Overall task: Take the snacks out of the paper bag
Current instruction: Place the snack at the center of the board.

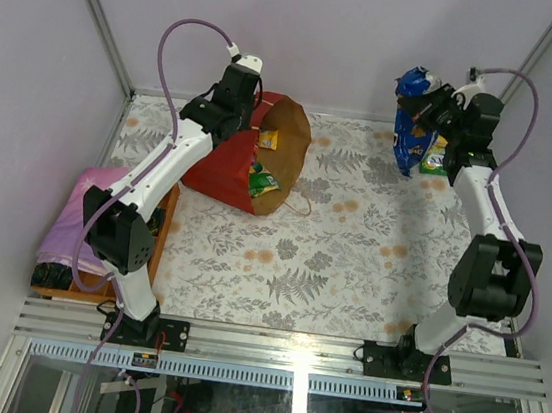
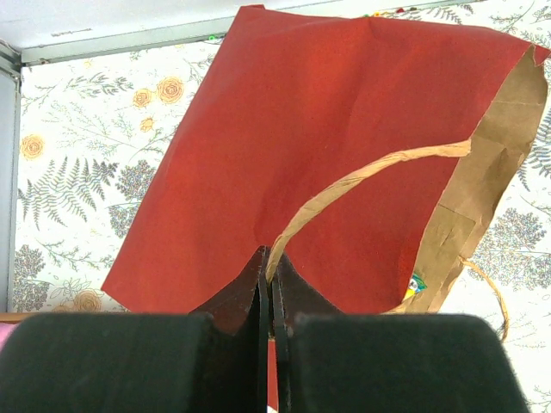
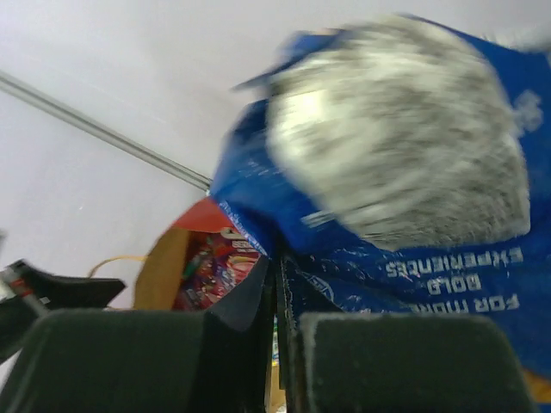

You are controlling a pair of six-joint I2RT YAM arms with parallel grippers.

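The red paper bag (image 1: 228, 168) lies on its side at the back left, its brown-lined mouth facing right. Snacks show inside it: a yellow packet (image 1: 267, 140) and a green one (image 1: 262, 181). My left gripper (image 1: 245, 119) is above the bag's top edge, shut on its thin string handle (image 2: 370, 172) over the red side (image 2: 327, 146). My right gripper (image 1: 432, 109) is raised at the back right, shut on the big blue chip bag (image 1: 413, 128), which hangs below it and fills the right wrist view (image 3: 387, 172). A purple-pink packet (image 3: 215, 262) shows in the bag's mouth.
A green-yellow packet (image 1: 434, 161) lies on the floral tablecloth next to the right arm. A wooden tray (image 1: 159, 243) with a folded purple cloth (image 1: 84, 213) stands at the left edge. Walls enclose the back and both sides.
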